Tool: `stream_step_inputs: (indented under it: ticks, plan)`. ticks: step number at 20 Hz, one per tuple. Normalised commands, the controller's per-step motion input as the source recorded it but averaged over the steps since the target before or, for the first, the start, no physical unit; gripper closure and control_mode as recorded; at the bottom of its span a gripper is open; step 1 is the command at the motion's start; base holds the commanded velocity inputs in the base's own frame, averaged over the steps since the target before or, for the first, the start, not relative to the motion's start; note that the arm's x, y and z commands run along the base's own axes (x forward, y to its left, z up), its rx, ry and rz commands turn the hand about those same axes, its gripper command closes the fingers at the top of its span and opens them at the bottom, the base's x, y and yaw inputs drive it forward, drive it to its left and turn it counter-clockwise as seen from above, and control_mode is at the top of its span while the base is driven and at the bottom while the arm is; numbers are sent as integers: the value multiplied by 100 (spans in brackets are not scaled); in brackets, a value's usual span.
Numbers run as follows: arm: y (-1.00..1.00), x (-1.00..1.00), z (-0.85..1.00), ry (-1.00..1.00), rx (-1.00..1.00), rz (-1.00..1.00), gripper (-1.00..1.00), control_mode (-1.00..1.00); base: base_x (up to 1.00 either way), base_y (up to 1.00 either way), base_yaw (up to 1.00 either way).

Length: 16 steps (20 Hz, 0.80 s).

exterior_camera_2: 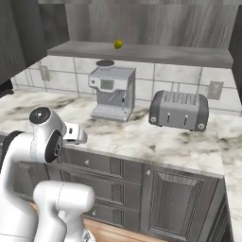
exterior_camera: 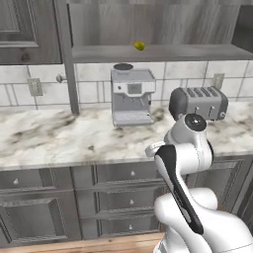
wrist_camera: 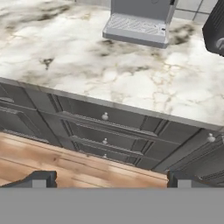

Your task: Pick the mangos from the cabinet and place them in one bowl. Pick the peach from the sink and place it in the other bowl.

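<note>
the marble counter (exterior_camera: 59,133) runs wall to wall, with dark panelled drawers (exterior_camera: 129,197) below it and a wood floor (wrist_camera: 57,159) at their foot. above, the cabinet (exterior_camera: 158,24) stands open, its grey shelf (exterior_camera: 163,52) bare but for one small fruit. the white arm (exterior_camera: 185,163) is folded up in front of the drawers, its elbow level with the counter edge and its hand turned downward at the counter's front. on the counter, against the tiled wall, sits a grey coffee machine (exterior_camera: 131,97), and just to its right, apart from it, a grey toaster (exterior_camera: 198,103) with its slots up. in the hand view the gripper (wrist_camera: 111,178) looks down along the drawer fronts and the floor, with the coffee machine's drip tray (wrist_camera: 136,29) at the top; its two dark fingertips (wrist_camera: 40,178) stand far apart at either side of the picture, spread wide with nothing between them. the smallest thing is a yellow-green mango (exterior_camera: 140,46), resting on the shelf above the coffee machine and slightly right of it, well above the hand and untouched.
</note>
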Motion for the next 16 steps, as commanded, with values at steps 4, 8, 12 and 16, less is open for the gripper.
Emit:
stream_step_inputs:
  ticks: [4,8,12,16]
  plan:
    - [0,0,0,0,0,0,-100,100,42,0,1]
    - [0,0,0,0,0,0,-100,100,37,0,1]
    - [0,0,0,0,0,0,-100,100,32,0,1]
    - [0,0,0,0,0,0,-100,100,35,0,1]
